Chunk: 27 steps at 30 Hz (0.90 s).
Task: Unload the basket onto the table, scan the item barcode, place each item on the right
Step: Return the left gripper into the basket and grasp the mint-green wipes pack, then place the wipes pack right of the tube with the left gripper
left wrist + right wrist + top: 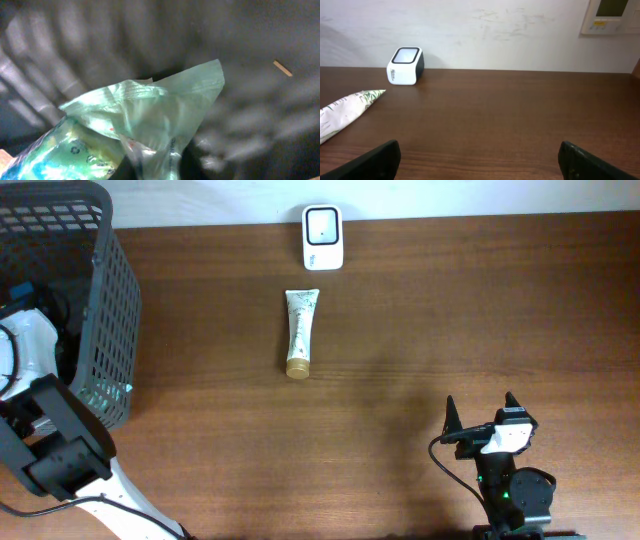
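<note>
In the left wrist view a crinkled green plastic packet [150,115] fills the frame inside the dark basket. My left gripper [156,167] is closed on the packet's gathered end at the bottom edge, with the film pinched between the dark fingers. From overhead that gripper is hidden down in the basket [112,310]. The white barcode scanner [322,237] stands at the table's far edge and also shows in the right wrist view [405,65]. My right gripper [481,418] rests near the front right, wide open with nothing in it [480,162].
A cream tube with a gold cap [300,332] lies on the wood just in front of the scanner, and its crimped end shows at the left in the right wrist view [347,111]. The mesh basket takes up the far left corner. A small wooden stick [282,68] lies on the basket floor.
</note>
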Motion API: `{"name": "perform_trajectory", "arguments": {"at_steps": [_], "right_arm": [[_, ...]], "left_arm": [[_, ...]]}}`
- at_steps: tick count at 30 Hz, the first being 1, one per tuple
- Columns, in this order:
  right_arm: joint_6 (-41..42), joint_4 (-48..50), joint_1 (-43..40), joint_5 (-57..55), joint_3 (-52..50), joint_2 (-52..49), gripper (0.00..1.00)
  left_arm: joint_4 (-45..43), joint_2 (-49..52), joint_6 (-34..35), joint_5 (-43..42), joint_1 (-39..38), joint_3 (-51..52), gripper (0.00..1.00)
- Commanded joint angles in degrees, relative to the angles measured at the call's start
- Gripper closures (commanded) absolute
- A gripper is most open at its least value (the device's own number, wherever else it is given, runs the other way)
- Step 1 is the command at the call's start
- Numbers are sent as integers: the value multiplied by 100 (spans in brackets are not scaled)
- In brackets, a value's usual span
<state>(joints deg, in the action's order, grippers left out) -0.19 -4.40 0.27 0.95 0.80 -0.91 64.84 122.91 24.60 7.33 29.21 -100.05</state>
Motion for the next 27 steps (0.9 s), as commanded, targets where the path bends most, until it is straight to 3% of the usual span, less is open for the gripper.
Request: {"name": "perform_trajectory", "arguments": {"at_steps": [1, 9, 11, 14, 16, 17, 21, 27], "right_arm": [[22, -11, -35, -72, -48, 39, 1], [22, -11, -35, -72, -48, 39, 1], [22, -11, -35, -72, -48, 39, 1], [20, -11, -35, -72, -48, 39, 1], [22, -11, -35, -72, -48, 39, 1], [22, -11, -35, -72, -48, 39, 1], [22, -11, -35, -72, -48, 39, 1], [22, -11, -35, -74, -48, 39, 1]], "left_arm": [[173, -109, 20, -435, 33, -688, 100], [730, -647, 22, -831, 35, -4673, 100], [761, -855, 24, -1491, 35, -5265, 100], [120, -1357, 280, -3060, -70, -5904, 100], [-127, -1698, 269, -4286, -551, -6022, 100], [-59, -1742, 173, -4459, -796, -6022, 100], [636, -1556, -898, -4374, -2356, -5840, 100], [1172, -557, -1147, -2326, -4518, -4583, 100]]}}
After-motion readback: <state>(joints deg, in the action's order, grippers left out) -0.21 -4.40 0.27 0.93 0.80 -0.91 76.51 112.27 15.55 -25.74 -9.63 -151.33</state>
